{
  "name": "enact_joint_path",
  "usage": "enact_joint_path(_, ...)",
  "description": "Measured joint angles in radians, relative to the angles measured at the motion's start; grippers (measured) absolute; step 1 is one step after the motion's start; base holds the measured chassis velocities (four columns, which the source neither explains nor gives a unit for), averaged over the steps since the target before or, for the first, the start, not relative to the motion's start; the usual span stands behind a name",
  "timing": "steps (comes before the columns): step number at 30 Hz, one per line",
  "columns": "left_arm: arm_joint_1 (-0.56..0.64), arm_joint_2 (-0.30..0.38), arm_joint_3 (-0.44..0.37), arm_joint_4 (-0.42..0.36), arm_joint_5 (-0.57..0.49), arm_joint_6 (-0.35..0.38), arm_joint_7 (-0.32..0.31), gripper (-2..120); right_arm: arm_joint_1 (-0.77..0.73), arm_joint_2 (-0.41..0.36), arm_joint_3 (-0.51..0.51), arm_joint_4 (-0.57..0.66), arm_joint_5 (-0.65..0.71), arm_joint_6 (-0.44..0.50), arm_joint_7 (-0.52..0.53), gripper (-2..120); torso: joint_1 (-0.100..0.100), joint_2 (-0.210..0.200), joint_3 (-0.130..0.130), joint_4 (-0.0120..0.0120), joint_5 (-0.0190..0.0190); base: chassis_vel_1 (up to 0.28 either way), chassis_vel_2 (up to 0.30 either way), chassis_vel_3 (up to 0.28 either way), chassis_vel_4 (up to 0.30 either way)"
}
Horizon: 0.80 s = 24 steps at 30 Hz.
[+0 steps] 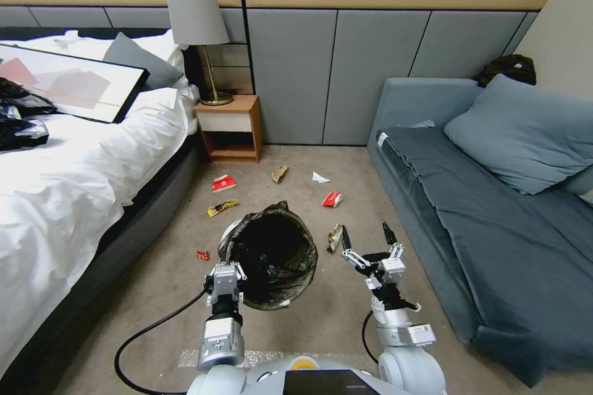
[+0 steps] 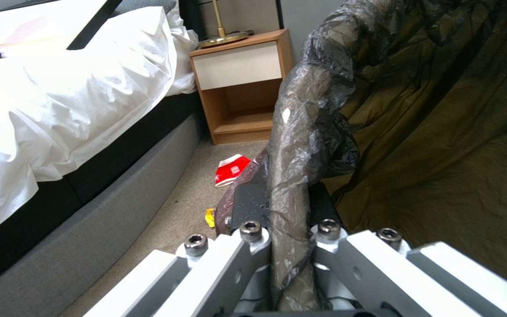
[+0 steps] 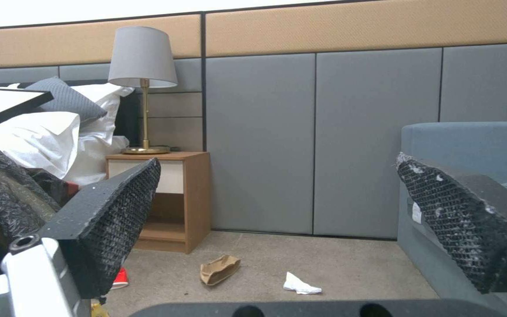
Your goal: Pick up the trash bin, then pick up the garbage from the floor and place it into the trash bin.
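Observation:
The trash bin (image 1: 272, 256), white with a black bag liner, sits tilted just ahead of me, its mouth facing the head camera. My left gripper (image 1: 225, 278) is shut on the near left rim; in the left wrist view the bag-covered rim (image 2: 292, 176) runs between the fingers (image 2: 247, 202). My right gripper (image 1: 366, 231) hangs open and holds nothing, right of the bin and beside a brown-yellow wrapper (image 1: 335, 237). More garbage lies on the carpet beyond: red wrappers (image 1: 224, 183) (image 1: 332, 199), a yellow one (image 1: 222, 207), a brown scrap (image 1: 280, 173) (image 3: 219, 269), white paper (image 1: 320, 178) (image 3: 302, 284) and a small red piece (image 1: 202, 255).
A bed (image 1: 74, 185) with white sheets runs along the left, with a framed picture (image 1: 68, 83) and black plastic (image 1: 18, 117) on it. A wooden nightstand (image 1: 230, 129) with a lamp (image 1: 196, 31) stands at the back wall. A blue-grey sofa (image 1: 494, 216) bounds the right.

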Motion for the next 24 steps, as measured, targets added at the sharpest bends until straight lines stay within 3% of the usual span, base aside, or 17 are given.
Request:
enact_joint_path(6, 0.0, 0.0, 0.0, 0.0, 0.0, 0.0, 0.0, 0, 0.009, -0.002, 0.0, 0.0, 0.0, -0.006, 0.002, 100, 0.0, 0.0, 0.0, 0.0, 0.0, 0.0, 0.0, 0.0, 0.0)
enact_joint_path(15, 0.0, 0.0, 0.0, 0.0, 0.0, 0.0, 0.0, 0, 0.284, -0.073, -0.005, -0.04, 0.042, -0.221, 0.107, 100, 0.0, 0.0, 0.0, 0.0006, 0.0001, 0.0, 0.0, 0.0, 0.0)
enact_joint_path(22, 0.0, -0.001, -0.008, -0.003, -0.004, -0.001, 0.002, 0, 0.302, -0.079, -0.009, -0.041, 0.028, -0.231, 0.117, 100, 0.0, 0.0, 0.0, -0.0002, -0.0001, 0.0, 0.0, 0.0, 0.0)
enact_joint_path(24, 0.002, -0.002, -0.061, -0.019, -0.026, -0.008, 0.019, 0, 0.299, -0.078, -0.01, -0.041, 0.025, -0.23, 0.117, 100, 0.0, 0.0, 0.0, -0.0004, -0.0002, 0.0, 0.0, 0.0, 0.0)
